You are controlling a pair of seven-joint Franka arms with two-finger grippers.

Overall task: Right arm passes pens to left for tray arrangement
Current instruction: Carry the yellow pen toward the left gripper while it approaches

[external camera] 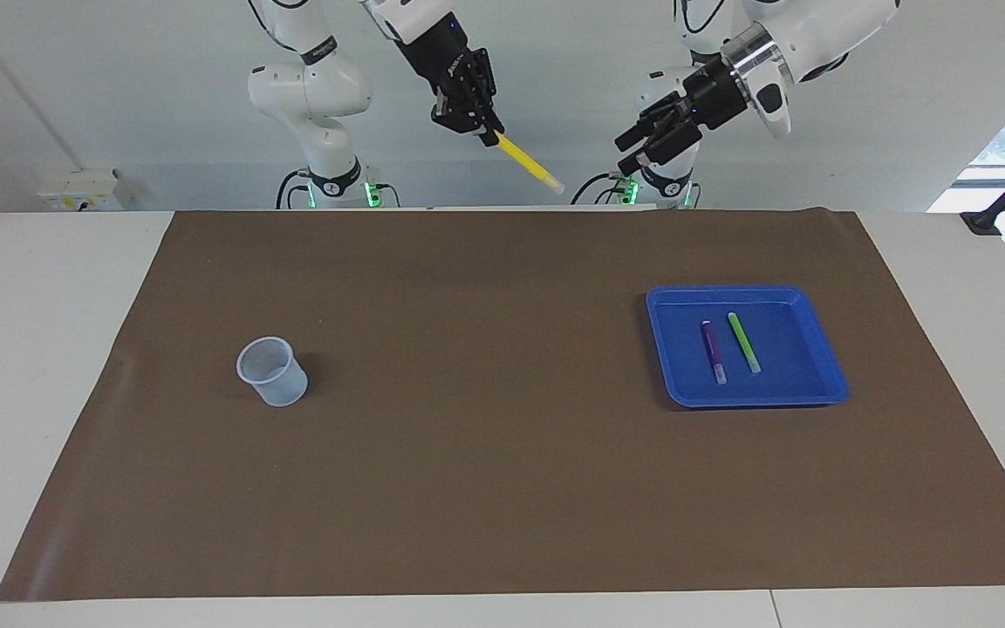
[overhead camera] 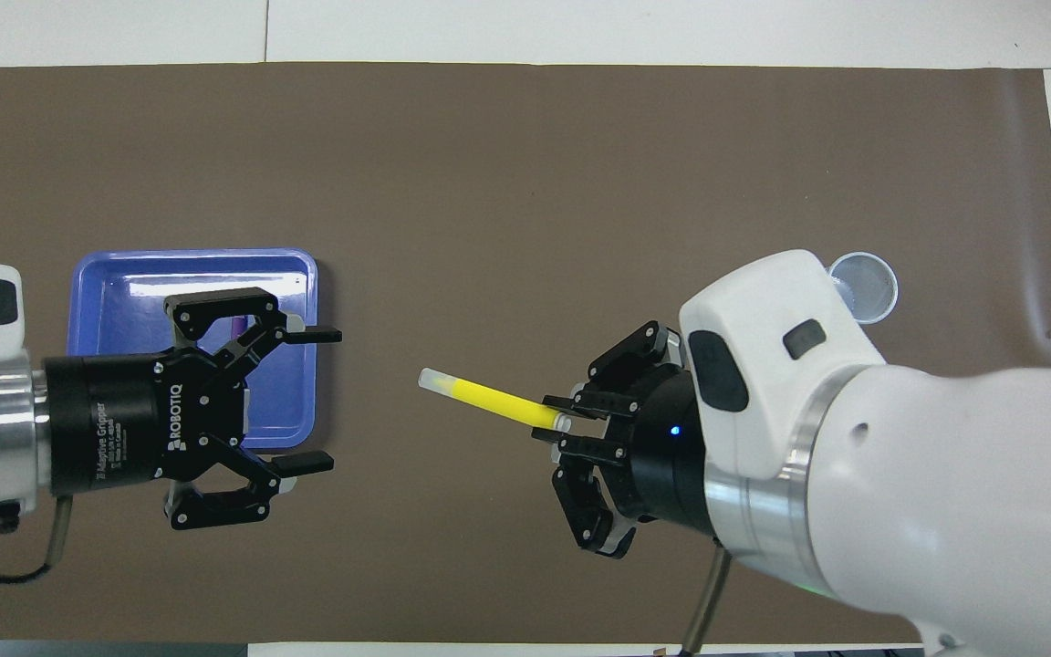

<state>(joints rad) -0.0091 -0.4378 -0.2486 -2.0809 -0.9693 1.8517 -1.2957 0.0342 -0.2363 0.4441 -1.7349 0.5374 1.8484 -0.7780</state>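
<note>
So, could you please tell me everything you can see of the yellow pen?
The yellow pen is a slim marker with a bright yellow barrel and a whitish, translucent-looking end. It is up in the air, tilted, its whitish end lowest and pointing toward the open left gripper. The right gripper is shut on its other end; nothing else touches it.

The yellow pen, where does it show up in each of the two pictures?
Facing view: the yellow pen hangs slanted near the top centre, gripped by the right tool.
Overhead view: it lies across the middle of the picture, its whitish end aimed at the open left tool.
Shared landmark: the blue tray, toward the left arm's end of the table.
</note>
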